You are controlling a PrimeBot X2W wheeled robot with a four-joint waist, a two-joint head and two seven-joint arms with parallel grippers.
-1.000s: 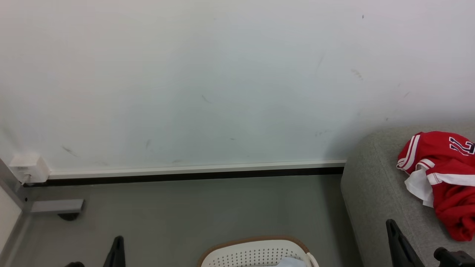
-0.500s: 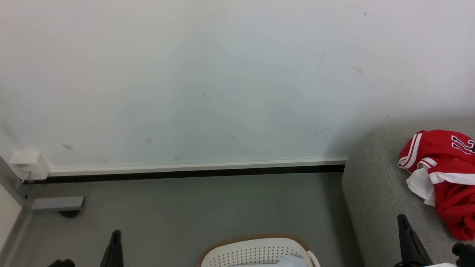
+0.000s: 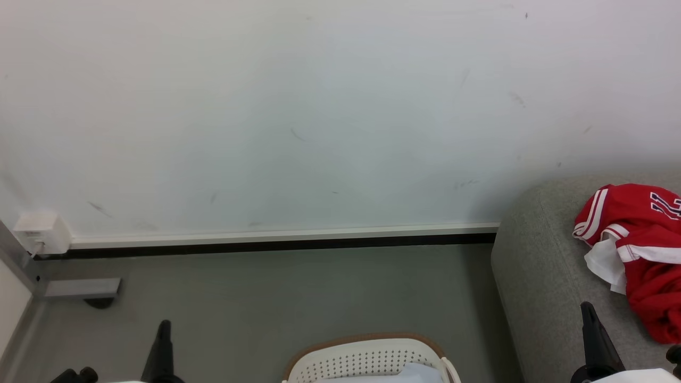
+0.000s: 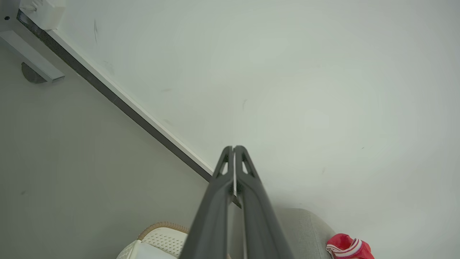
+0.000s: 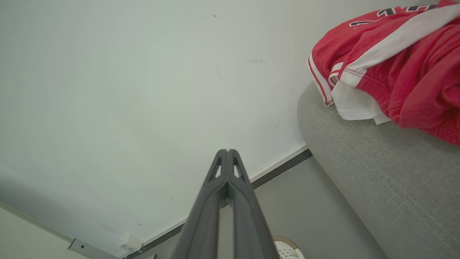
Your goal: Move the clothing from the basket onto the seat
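Already on the seat [image 3: 532, 266], right: red clothing [image 3: 646, 266]. Left in the near basket [image 3: 362, 363]: something pale [image 3: 420, 373], perhaps more. Pinched shut, empty: left gripper [image 4: 233, 148] and right gripper [image 5: 227, 151].

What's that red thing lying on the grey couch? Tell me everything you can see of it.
It is a bright red sports garment of soft, crumpled fabric, with white stripes along one edge, a broad white band, a white panel poking out underneath and a dark, white-outlined number print near the top. It lies bunched in a heap on the light-grey seat, near its rounded corner. Part of it runs past the picture's edge.
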